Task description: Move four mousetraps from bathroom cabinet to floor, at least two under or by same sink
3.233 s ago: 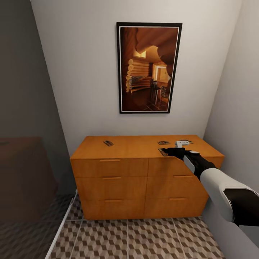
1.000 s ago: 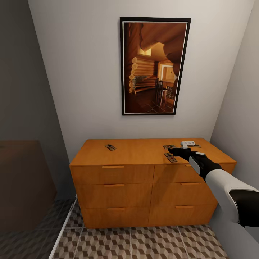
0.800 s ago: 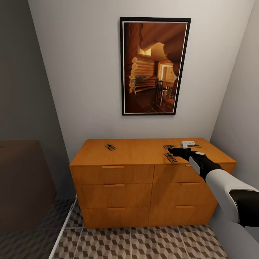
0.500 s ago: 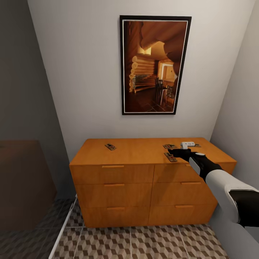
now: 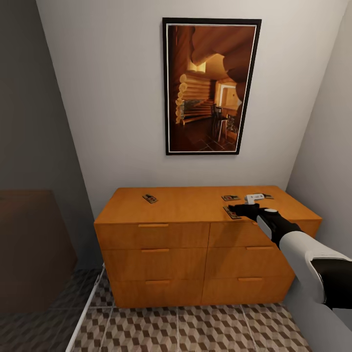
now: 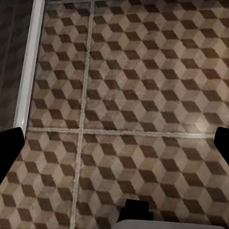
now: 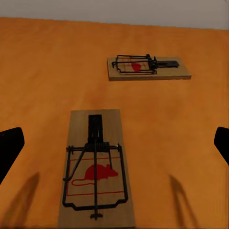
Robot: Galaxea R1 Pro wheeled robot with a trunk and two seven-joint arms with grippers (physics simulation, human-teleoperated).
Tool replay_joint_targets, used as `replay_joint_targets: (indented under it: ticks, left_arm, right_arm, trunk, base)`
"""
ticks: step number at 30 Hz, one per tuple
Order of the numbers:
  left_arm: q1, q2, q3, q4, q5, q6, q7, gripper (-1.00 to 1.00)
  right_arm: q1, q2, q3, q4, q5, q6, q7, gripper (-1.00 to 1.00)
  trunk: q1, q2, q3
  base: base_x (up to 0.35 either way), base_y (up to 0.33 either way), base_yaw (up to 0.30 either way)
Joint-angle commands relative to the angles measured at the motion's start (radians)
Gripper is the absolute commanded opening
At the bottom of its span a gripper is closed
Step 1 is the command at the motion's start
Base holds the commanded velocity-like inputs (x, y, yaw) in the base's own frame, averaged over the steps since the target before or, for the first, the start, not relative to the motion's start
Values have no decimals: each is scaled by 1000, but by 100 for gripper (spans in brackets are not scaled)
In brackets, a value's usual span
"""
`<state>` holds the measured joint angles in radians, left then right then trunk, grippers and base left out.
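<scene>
Cabinet (image 5: pixel 195 215) top, head view: 4 traps lie on it, 1 (image 5: pixel 149 198) toward its left end, 3 near its right end, where the right arm stretches forward and low, its gripper (image 5: pixel 238 209) hovering at the front trap (image 5: pixel 230 211). Left wrist view: tiled floor (image 6: pixel 143 95) below, fingertips (image 6: pixel 10 143) wide apart, holding nothing. Right wrist view: fingertips (image 7: pixel 9 145) spread either side of the near trap (image 7: pixel 95 167), another (image 7: pixel 148 68) beyond; being thin and flat, it could slide away if 1 finger touches first.
</scene>
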<state>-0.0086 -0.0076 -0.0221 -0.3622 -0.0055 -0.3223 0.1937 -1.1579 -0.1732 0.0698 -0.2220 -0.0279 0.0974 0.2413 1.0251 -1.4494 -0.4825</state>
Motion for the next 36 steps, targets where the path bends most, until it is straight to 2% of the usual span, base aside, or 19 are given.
replay_joint_targets:
  ticks: [1, 8, 36]
  left_arm:
    - [-1, 0, -2, 1, -1, -3, 6, 100]
    - [-1, 0, -2, 0, -1, -3, 6, 100]
    - [-1, 0, -2, 0, -1, -3, 6, 100]
  right_arm:
    - [0, -1, 7, -2, 13, 5, 1, 100]
    - [0, 0, 7, -2, 40, 5, 0, 100]
    - [0, 1, 8, 0, 42, 5, 3, 100]
  trunk:
    - [0, -1, -1]
    - [0, -1, -1]
    - [0, -1, -1]
  base:
    - [0, 0, 0]
    - [0, 0, 0]
    - [0, 0, 0]
